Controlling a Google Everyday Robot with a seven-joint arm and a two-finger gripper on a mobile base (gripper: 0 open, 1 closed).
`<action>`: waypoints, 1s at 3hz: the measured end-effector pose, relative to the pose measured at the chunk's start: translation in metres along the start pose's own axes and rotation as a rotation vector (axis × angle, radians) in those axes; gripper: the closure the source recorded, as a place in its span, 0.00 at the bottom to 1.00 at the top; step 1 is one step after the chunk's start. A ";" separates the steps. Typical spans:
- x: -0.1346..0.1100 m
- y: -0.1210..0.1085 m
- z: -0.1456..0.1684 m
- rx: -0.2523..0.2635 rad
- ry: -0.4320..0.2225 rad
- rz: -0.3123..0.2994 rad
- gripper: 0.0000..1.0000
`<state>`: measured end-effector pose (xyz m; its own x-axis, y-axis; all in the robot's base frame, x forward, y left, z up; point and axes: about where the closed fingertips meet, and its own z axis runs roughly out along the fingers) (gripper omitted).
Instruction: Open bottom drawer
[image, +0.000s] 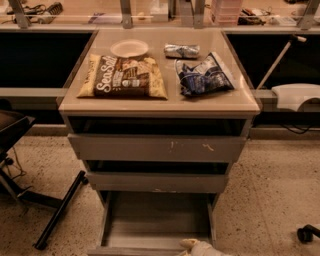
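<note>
I see the plain grey handleless bottom drawer (155, 220) pulled well out at the foot of the grey cabinet (157, 148), its shallow tray exposed. At its front edge, right of centre, sits my pale pincer (198, 247); I cannot tell its state.

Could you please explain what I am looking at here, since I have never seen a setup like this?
This is one camera view, looking down at a small cabinet; where the camera is mounted is unknown. The pale shape at the bottom edge is the robot's gripper, at the front of the bottom drawer, which stands pulled out. On the cabinet top lie a Sea Salt chip bag, a white plate, a silver can and a blue bag. Whether the gripper holds anything cannot be seen.
</note>
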<state>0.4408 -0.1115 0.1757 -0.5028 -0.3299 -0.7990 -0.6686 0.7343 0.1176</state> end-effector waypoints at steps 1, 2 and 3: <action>-0.002 0.001 -0.003 0.000 0.000 0.000 1.00; 0.006 0.010 -0.011 0.012 -0.002 0.003 1.00; 0.005 0.011 -0.013 0.012 -0.002 0.003 1.00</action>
<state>0.4242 -0.1126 0.1806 -0.5038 -0.3265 -0.7997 -0.6605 0.7423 0.1130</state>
